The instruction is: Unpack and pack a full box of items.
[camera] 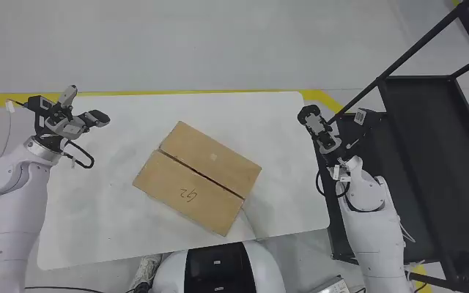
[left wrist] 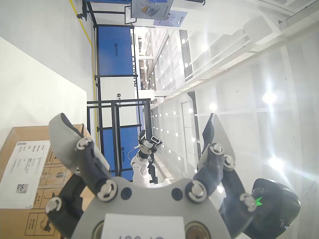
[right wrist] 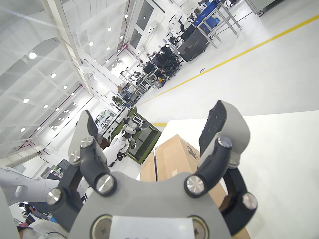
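Note:
A brown cardboard box [camera: 196, 176] lies closed in the middle of the white table [camera: 124, 220], its two top flaps meeting along a centre seam. It also appears as the box [left wrist: 27, 165] with a white label in the left wrist view, and as the box [right wrist: 172, 157] in the right wrist view. My left gripper [camera: 82, 107] is held up over the table's left edge, open, with nothing between its fingers [left wrist: 64, 133]. My right gripper [camera: 314, 117] is raised beside the table's right edge, open and empty, its fingertips [right wrist: 216, 120] spread wide.
A black metal rack [camera: 418, 139] with shelves stands just right of the table, close behind my right arm. Yellow floor tape [camera: 183, 93] runs along the table's far edge. Bare table surface surrounds the box on all sides.

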### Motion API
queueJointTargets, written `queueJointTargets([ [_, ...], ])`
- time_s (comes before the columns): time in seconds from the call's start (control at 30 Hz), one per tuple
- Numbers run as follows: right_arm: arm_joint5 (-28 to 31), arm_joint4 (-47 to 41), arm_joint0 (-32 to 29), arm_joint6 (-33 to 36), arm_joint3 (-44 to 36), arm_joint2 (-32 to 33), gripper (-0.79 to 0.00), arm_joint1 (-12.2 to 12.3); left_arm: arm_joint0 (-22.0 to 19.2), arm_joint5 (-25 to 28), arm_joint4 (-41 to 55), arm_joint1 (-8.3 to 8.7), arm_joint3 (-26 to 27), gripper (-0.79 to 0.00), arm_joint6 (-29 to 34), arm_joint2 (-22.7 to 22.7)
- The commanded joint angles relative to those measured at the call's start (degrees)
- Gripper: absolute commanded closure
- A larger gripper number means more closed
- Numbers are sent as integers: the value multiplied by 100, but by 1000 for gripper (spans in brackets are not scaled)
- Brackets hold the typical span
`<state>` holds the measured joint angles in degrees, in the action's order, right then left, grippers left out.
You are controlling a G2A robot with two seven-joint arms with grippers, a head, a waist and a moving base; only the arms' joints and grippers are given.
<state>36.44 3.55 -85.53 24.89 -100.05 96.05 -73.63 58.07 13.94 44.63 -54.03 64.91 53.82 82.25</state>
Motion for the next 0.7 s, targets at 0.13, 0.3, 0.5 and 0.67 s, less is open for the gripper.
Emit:
queueJointTargets([
  [0.13, 0, 0, 0, 0, 0, 0, -784, 0, 0, 0, 0, 0, 0, -785, 0, 0],
  [0.3, 0, 0, 0, 0, 0, 0, -785, 0, 0, 0, 0, 0, 0, -785, 0, 0],
  [0.5, 0, 0, 0, 0, 0, 0, -784, 0, 0, 0, 0, 0, 0, -784, 0, 0],
  [0.67, -252, 29, -81, 334, -60, -145, -785, 21, 19, -95, -187, -7, 113, -785, -21, -84],
])
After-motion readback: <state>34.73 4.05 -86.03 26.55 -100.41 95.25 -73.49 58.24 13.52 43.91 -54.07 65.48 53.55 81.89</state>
